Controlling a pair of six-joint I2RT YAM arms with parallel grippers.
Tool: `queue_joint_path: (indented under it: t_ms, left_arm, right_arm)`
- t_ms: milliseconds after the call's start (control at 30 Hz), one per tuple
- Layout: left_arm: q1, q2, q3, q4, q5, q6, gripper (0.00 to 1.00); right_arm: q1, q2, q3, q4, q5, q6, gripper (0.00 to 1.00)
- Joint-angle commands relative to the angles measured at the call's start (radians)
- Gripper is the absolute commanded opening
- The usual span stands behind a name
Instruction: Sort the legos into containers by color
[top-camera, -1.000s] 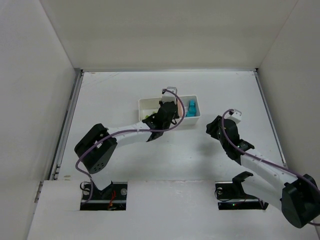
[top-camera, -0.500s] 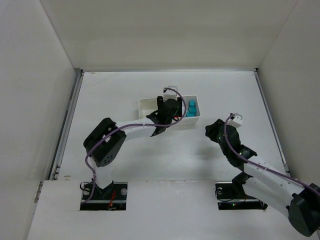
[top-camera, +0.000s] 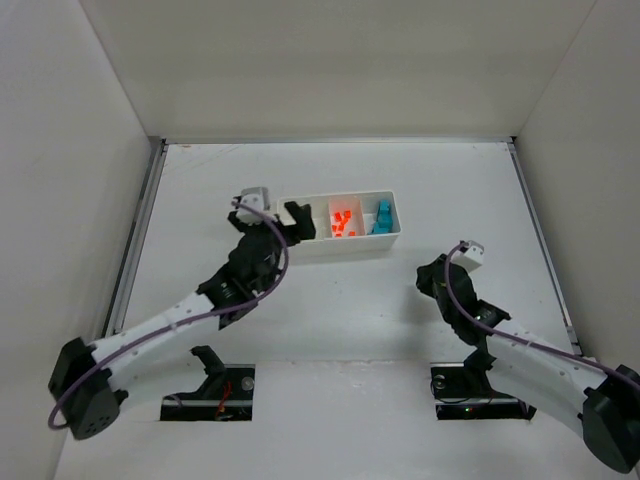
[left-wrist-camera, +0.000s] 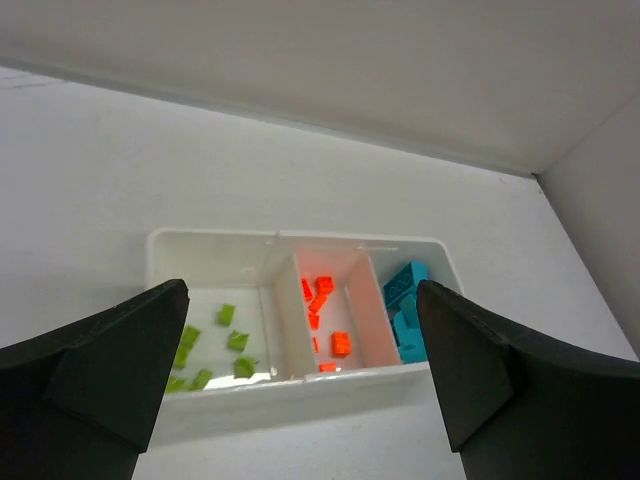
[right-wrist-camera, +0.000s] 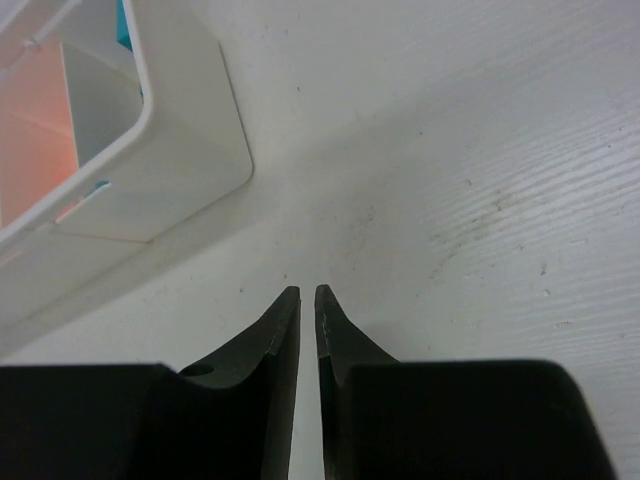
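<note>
L grpr (left-wrist-camera: 302, 300) — wide, R grpr (right-wrist-camera: 307, 293) — closed

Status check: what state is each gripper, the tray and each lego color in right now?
left gripper: open, empty, above the tray.
right gripper: shut, empty, over the table by the tray's corner.
tray: upright, every compartment holding bricks.
green legos: loose in the left compartment.
orange-red legos: loose in the middle compartment.
teal legos: piled in the right compartment.
</note>
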Motion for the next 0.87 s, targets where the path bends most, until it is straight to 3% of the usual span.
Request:
queue_joint_path:
  t_ms: [0, 67, 233, 333, 433, 633, 833]
  left_arm:
    - [0.003, -0.170, -0.158, -0.068, -0.137, -0.045, 1.00]
    - [-0.003, -0.313, -0.241, -0.152, -0.159, -0.080, 1.00]
    - [0.003, -0.620, -0.386, -0.480, -0.240, -0.250, 1.00]
    - [0.044, -0.702, -0.424, -0.661, -0.251, -0.384, 1.00]
    - [0.089, -0.670, -0.411, -0.714, -0.208, -0.467, 1.00]
    - [0.087, -0.469, -0.365, -0.702, -0.200, -0.499, 1.00]
    - [0.075, -0.392, -0.363, -0.654, -0.183, -0.487, 1.00]
  right_arm:
    - [0.034, -0.016, -0.008, 0.074, 0.067, 0.021, 0.18]
    - [0.046, -0.031, -0.016, 0.072, 0.087, 0.011, 0.24]
    - [0.052, -0.062, -0.046, 0.121, 0.072, -0.019, 0.60]
    - [0.054, -0.071, -0.057, 0.137, 0.067, -0.027, 0.68]
    - [0.060, -0.075, -0.057, 0.138, 0.070, -0.030, 0.72]
    - [0.066, -0.064, -0.056, 0.140, 0.078, -0.030, 0.76]
    - [0.067, -0.021, -0.039, 0.140, 0.081, -0.032, 0.79]
